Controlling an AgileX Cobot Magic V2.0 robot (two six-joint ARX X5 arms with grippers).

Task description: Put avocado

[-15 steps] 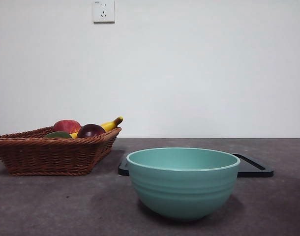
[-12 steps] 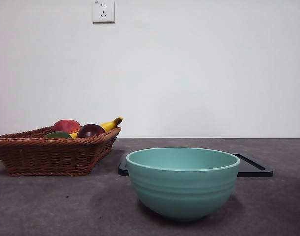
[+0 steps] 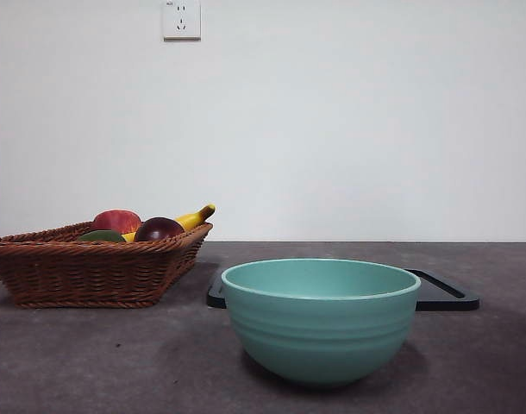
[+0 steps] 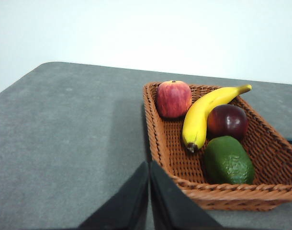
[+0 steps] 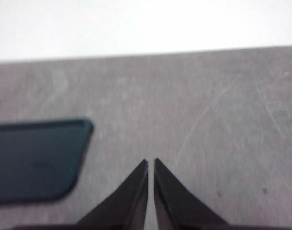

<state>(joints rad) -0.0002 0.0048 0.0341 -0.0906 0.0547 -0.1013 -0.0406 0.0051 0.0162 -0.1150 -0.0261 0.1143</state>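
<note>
Avocado (image 4: 229,160) lies in my wicker basket (image 4: 158,139), at the middle of the side nearest my left gripper (image 4: 149,165), just beside the banana (image 4: 203,115) and the dark plum (image 4: 227,120). Its long side runs along the basket's side wall. The bench (image 3: 116,362) is dark grey, with a plain white wall behind. My left gripper hangs near the basket's edge, pinched closed on nothing. My right gripper (image 5: 151,163) is closed too, above bare bench near the black tray (image 5: 36,160).
</note>
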